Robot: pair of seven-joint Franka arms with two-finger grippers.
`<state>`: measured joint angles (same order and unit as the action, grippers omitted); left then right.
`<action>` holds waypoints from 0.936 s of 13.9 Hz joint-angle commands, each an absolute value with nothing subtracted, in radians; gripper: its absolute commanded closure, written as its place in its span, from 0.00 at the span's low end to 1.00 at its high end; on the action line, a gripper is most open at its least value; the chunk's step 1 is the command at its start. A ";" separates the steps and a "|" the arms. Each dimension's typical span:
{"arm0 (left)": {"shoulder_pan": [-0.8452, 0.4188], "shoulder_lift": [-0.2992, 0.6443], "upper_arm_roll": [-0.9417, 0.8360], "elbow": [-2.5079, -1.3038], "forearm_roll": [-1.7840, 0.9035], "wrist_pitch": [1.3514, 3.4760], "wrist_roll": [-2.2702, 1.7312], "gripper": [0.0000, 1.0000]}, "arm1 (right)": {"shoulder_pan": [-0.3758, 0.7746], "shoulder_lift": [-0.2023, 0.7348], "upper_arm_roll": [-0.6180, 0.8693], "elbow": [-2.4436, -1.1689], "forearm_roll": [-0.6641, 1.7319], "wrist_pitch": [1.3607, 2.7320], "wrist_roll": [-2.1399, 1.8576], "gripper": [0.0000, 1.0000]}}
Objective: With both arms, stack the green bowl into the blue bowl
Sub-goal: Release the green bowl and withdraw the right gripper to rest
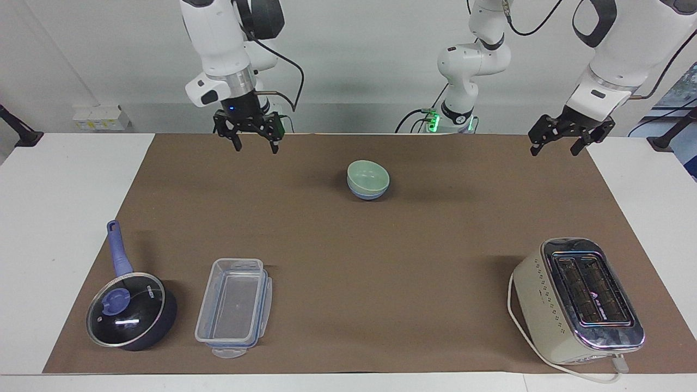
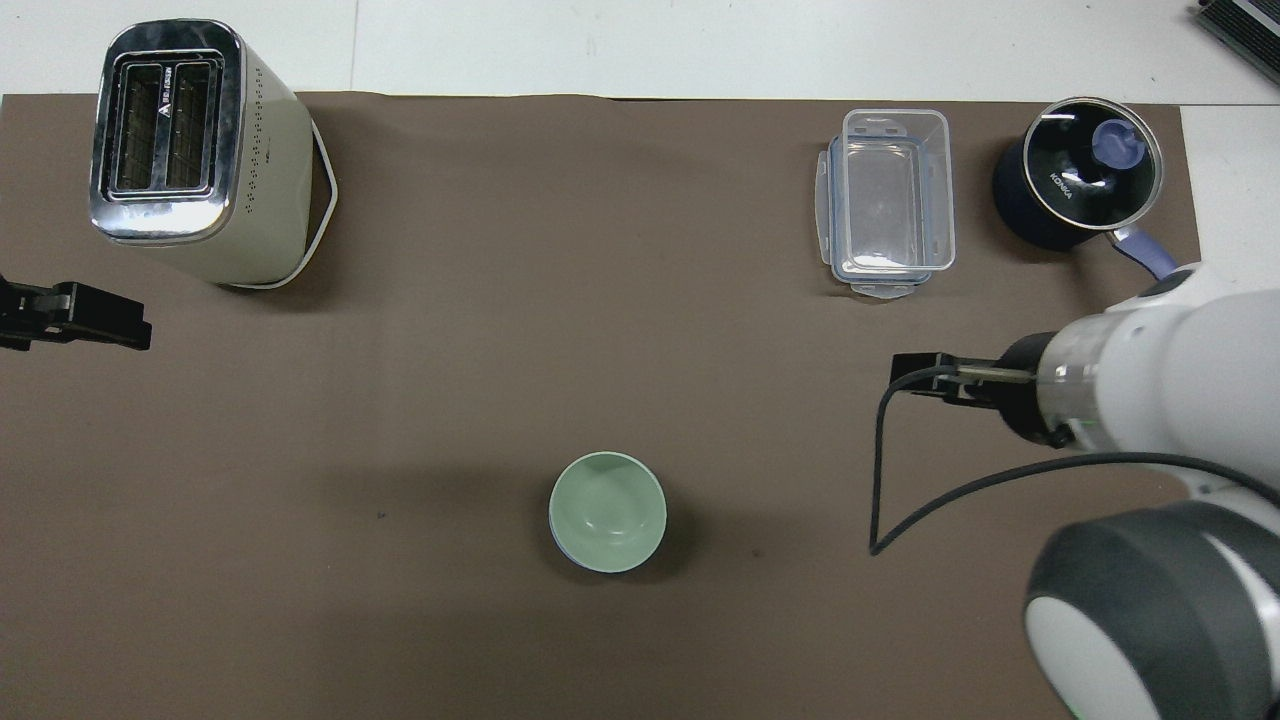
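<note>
The pale green bowl [image 1: 368, 175] sits nested inside the periwinkle-blue bowl [image 1: 370, 194], upright on the brown mat near the robots. Only the blue bowl's lower wall shows under it. In the overhead view the green bowl [image 2: 607, 510] covers almost all of the blue one. My right gripper [image 1: 256, 144] is open and empty, raised over the mat toward the right arm's end, well clear of the bowls; it also shows in the overhead view [image 2: 915, 375]. My left gripper [image 1: 554, 148] is open and empty, waiting in the air over the mat's edge at the left arm's end [image 2: 130, 325].
A cream toaster [image 1: 580, 299] stands far from the robots at the left arm's end. A clear plastic container [image 1: 234, 307] and a lidded dark saucepan with a blue handle [image 1: 130, 310] stand far from the robots at the right arm's end.
</note>
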<state>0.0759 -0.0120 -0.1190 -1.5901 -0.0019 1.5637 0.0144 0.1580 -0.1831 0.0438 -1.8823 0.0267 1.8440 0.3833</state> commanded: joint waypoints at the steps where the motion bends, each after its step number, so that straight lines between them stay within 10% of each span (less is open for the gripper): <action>1: 0.089 -0.012 -0.130 -1.585 0.020 1.548 0.003 0.00 | 0.097 -0.109 0.058 -1.722 -0.024 1.775 0.330 0.00; 13: 0.089 -0.012 -0.130 -1.585 0.020 1.548 0.002 0.00 | 0.011 0.067 0.058 -1.332 -0.051 1.454 0.195 0.00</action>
<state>0.0759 -0.0120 -0.1190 -1.5901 -0.0019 1.5637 0.0143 0.0293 0.0344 0.0435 -1.3894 -0.0388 1.4996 0.2249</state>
